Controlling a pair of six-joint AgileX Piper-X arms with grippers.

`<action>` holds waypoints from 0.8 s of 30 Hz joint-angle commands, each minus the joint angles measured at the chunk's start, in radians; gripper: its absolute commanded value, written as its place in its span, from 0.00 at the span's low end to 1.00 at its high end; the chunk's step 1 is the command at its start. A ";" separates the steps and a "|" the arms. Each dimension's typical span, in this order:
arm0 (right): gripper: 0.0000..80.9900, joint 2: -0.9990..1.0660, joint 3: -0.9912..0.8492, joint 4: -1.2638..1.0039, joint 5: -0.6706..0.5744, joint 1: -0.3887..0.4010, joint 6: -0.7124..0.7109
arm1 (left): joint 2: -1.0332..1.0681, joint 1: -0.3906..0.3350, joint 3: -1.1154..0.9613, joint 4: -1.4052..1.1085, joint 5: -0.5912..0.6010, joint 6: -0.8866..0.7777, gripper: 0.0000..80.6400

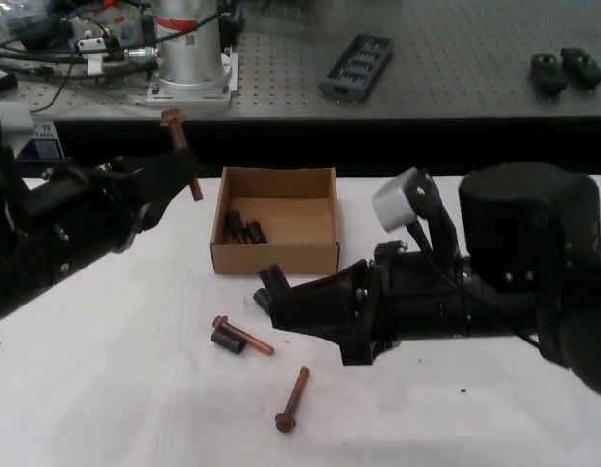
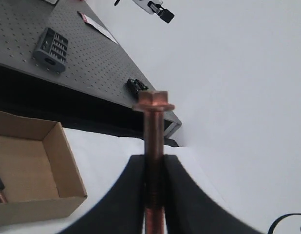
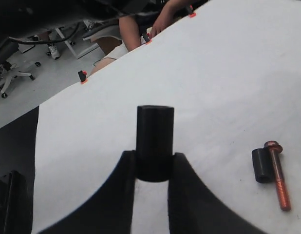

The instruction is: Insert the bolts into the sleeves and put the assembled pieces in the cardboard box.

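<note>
My left gripper is shut on a copper bolt, its hex head up; in the high view that bolt is held in the air left of the cardboard box. My right gripper is shut on a black sleeve, and in the high view the sleeve sits just in front of the box. Several assembled pieces lie in the box's left side. On the white table lie a bolt beside a black sleeve and a loose bolt.
A grey perforated bench runs behind the table, carrying a dark ribbed block, two black parts and a metal post with cables. White table surface lies open to the front left.
</note>
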 commanded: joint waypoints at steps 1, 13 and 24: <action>0.04 -0.003 0.010 -0.068 -0.005 -0.006 0.029 | -0.008 -0.011 0.002 -0.048 -0.018 -0.045 0.01; 0.04 -0.004 0.193 -0.366 0.012 -0.014 0.151 | 0.064 -0.147 -0.044 -0.057 0.151 -0.040 0.01; 0.04 -0.004 0.196 -0.418 -0.044 -0.209 0.161 | 0.169 -0.174 -0.131 -0.063 0.169 0.061 0.01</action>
